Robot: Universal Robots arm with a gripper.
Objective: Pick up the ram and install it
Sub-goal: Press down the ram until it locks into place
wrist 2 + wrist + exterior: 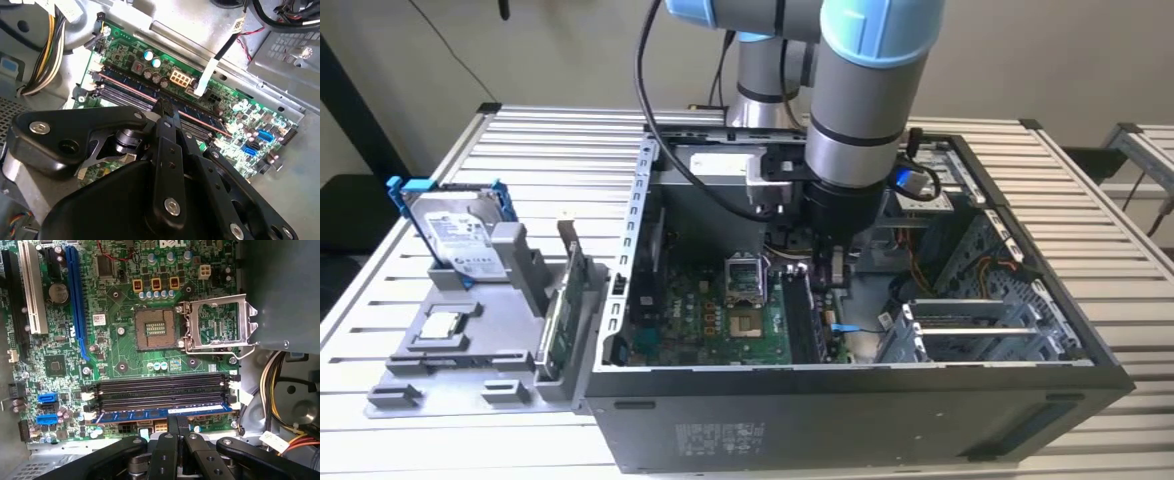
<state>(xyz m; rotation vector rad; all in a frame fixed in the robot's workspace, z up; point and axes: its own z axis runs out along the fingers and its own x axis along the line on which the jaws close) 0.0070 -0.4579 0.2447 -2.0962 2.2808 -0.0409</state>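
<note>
Three vantage points on one open computer case [854, 400], resting on a slatted tabletop [560, 140].

From the exterior view: arm reaching down into the case, hand [834, 265] low over the motherboard [707, 330]. Outside the case, toward the exterior view's left, a grey fixture [440, 350] carrying a hard drive [454, 235] with blue rails, propped upright, and a green card [564, 310] standing on edge just beside the case wall.

From the first wrist view, the board in detail: an open processor socket [156, 329] with its metal frame [220, 320] swung aside, and below it a row of memory slots [160, 392]. Lying along the slot nearest the hand [178, 426], the ram [150, 416], a long narrow strip looking bluish here, level with the slot. Fingers [172, 422] pressed together on the ram's upper edge near its middle.

From the second wrist view, the opposite side: hand [162, 106] with tips meeting the same slot row, and beyond it a white-tipped black cable [210, 75] crossing the board.
</note>
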